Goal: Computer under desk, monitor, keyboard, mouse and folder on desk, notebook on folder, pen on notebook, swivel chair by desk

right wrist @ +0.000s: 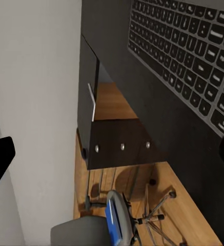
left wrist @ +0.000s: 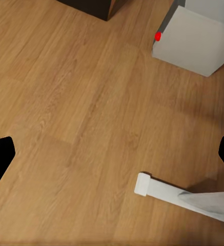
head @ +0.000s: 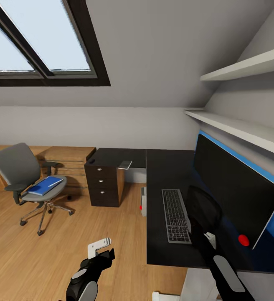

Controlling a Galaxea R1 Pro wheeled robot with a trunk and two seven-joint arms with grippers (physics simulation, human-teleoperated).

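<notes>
A black desk (head: 158, 167) carries the monitor (head: 233, 188) and, in front of it, the keyboard (head: 176, 215). My right arm reaches over the desk beside the keyboard (right wrist: 194, 61); the right gripper (right wrist: 114, 154) is open and holds nothing. The blue folder (head: 45, 185) lies on the grey swivel chair (head: 18, 167), well left of the desk. The grey computer (head: 143, 201) stands on the floor at the desk's edge. A pale notebook (head: 125, 164) rests on the desk's far corner. My left gripper (head: 100, 248) hangs open over the floor, near the computer (left wrist: 194, 41).
A dark drawer cabinet (head: 105, 184) stands between chair and desk, with a small black object (head: 91, 161) on top. A red round object (head: 243, 240) sits by the monitor's foot. Two wall shelves (head: 245, 129) hang over the desk. Wooden floor (head: 70, 234) lies open on the left.
</notes>
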